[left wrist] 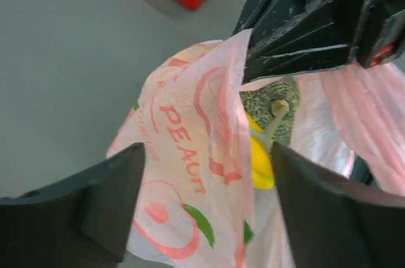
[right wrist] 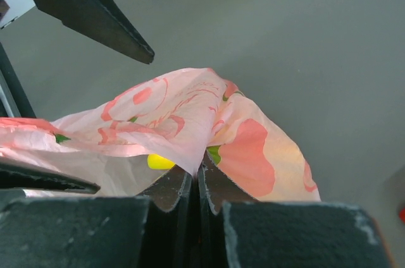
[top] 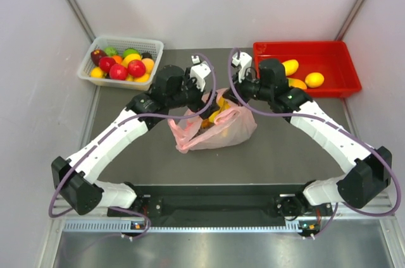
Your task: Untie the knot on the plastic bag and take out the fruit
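Found the plastic bag (top: 218,127) lying at the centre of the table (top: 285,151). Noted the right gripper (right wrist: 196,176) pinched tight on a fold of its film, holding the mouth up. Noted the left gripper (left wrist: 209,201) spread wide above the opening, gripping nothing. Saw melon (left wrist: 269,105) and bananas (left wrist: 261,164) inside; could not locate the knot, possibly already undone. Flagged risks: tearing thin film by overpulling; catching plastic rather than the melon on closing; dragging the whole bag along.

Left arm (top: 117,130), right arm (top: 323,122) angled inward, left jaws wide, right jaws shut
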### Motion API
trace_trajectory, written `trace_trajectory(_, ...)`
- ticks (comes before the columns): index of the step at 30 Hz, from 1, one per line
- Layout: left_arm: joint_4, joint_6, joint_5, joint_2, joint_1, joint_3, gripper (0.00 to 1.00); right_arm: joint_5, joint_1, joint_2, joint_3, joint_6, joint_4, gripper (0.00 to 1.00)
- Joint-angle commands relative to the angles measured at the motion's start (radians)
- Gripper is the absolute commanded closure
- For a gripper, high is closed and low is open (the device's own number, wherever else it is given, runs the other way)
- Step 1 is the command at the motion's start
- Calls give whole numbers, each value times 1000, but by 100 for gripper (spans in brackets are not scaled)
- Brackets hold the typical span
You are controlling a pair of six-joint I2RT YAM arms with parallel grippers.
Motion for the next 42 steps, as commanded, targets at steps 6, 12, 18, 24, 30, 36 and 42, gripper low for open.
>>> trace_trajectory(6, 16, 6, -193, 72, 0, 19, 100, 9, 6, -14, 80, -12, 12, 94)
trace_trajectory(12, 133, -20, -372, 22, 3, -10, 100, 117, 6, 3, 87, -12, -74, 80)
trace_trajectory(18, 219, -23, -462, 11, 5, 32, 100, 178, 18, 1, 58, -2, -179, 68)
trace_trajectory(24, 252, -33, -485, 46, 26, 110, 100, 218, 56, -39, -3, 14, -206, 57)
trace_trajectory(30, 302, -42, -541, 46, 75, 170, 100, 443, 65, -43, -6, 80, -243, 49)
trace_trajectory(36, 291, -106, -508, -12, 75, 95, 100, 476, 78, -79, 17, 115, -222, 37)
trace_trajectory(42, 254, -200, -428, -102, 75, -118, 100, 462, 131, -86, 38, 143, -206, 29)
